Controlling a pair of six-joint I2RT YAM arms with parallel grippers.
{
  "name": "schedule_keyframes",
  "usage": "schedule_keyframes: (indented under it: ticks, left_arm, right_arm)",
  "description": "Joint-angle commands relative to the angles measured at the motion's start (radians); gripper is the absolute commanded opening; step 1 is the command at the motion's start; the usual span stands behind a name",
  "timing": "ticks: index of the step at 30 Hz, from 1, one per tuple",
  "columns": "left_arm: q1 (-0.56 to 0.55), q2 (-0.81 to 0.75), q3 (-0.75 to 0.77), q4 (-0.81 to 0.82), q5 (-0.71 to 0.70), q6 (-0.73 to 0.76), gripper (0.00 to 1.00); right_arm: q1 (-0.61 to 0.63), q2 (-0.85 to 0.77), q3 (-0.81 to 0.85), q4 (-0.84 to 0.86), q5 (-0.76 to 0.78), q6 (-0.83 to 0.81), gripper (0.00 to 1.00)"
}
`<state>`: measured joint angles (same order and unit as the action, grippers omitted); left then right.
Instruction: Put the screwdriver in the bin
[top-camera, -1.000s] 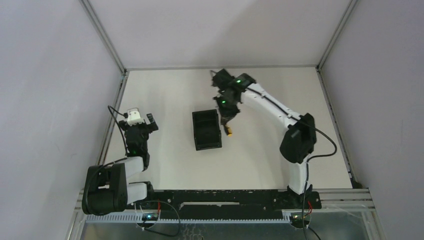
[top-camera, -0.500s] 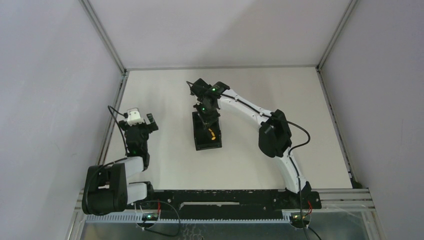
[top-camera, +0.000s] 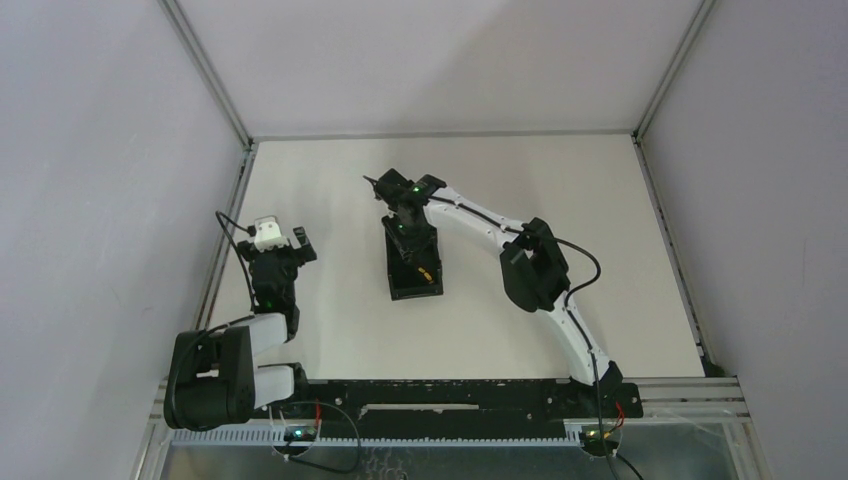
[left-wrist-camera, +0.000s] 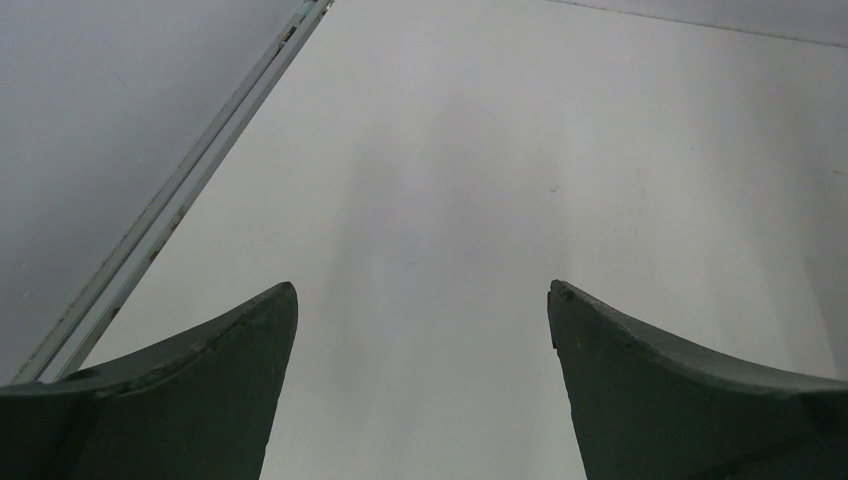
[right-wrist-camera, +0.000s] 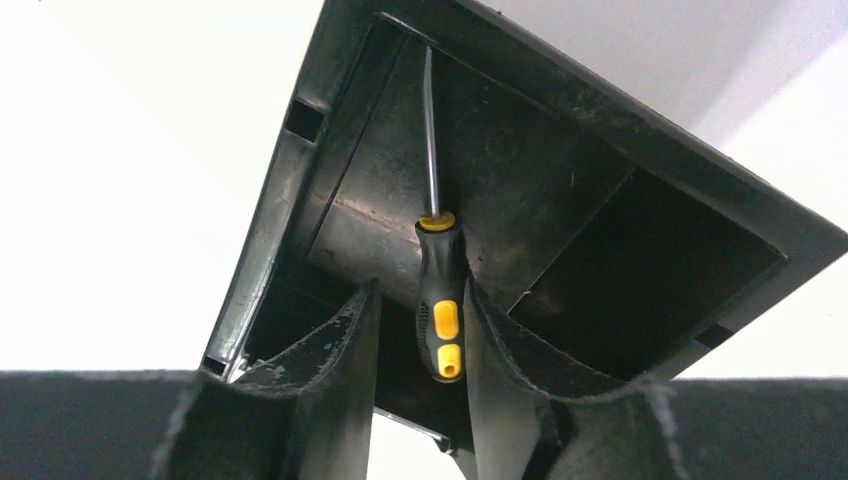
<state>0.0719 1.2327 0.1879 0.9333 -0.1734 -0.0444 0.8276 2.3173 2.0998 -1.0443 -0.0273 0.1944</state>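
Now the right gripper (right-wrist-camera: 420, 292) hangs over the bin (right-wrist-camera: 600, 125). A second ago it was off to the bin's side, pinching the screwdriver (right-wrist-camera: 441, 295) tight; it has swung across and its fingers have just come apart. They stand spread wider than the yellow and black handle, with a dark gap on one side, so nothing is clamped any more. The screwdriver is between the fingers and inside the bin's walls, its thin shaft pointing into a far corner. Whether it already rests on the floor or is dropping, I can't tell. Either way, that looks like the release, and the task seems all but done once the arm lifts clear. The left gripper (left-wrist-camera: 422, 287) sits well apart, spread wide over bare table (left-wrist-camera: 480, 150), just as it was.
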Motion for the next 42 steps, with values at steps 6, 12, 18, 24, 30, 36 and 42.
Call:
schedule_keyframes:
  ticks: [6, 12, 18, 24, 30, 36, 42]
  left_arm:
    - [-0.006, 0.001, 0.042, 0.035, -0.005, 0.015, 1.0]
    - [-0.005, 0.001, 0.042, 0.035, -0.004, 0.016, 1.0]
    - [-0.006, 0.001, 0.043, 0.035, -0.004, 0.015, 1.0]
    - [-0.006, 0.001, 0.042, 0.035, -0.005, 0.015, 1.0]
    - [-0.005, 0.001, 0.043, 0.035, -0.005, 0.015, 1.0]
    - [-0.006, 0.0, 0.044, 0.035, -0.003, 0.015, 1.0]
    - [-0.007, 0.001, 0.042, 0.035, -0.004, 0.016, 1.0]
  right_arm:
    - [0.027, -0.143, 0.037, 0.009, 0.089, -0.017, 0.43]
    - [0.024, -0.411, -0.166, 0.132, 0.11, -0.026, 0.77]
    - [-0.005, -0.69, -0.473, 0.326, 0.114, -0.068, 1.0]
    - [-0.089, -0.937, -0.808, 0.538, 0.109, -0.016, 1.0]
    - [-0.157, -1.142, -1.158, 0.762, 0.183, 0.027, 1.0]
    - [-0.183, -1.298, -1.465, 0.972, 0.296, 0.068, 1.0]
    - [-0.219, -1.385, -1.611, 1.035, 0.354, 0.095, 1.0]
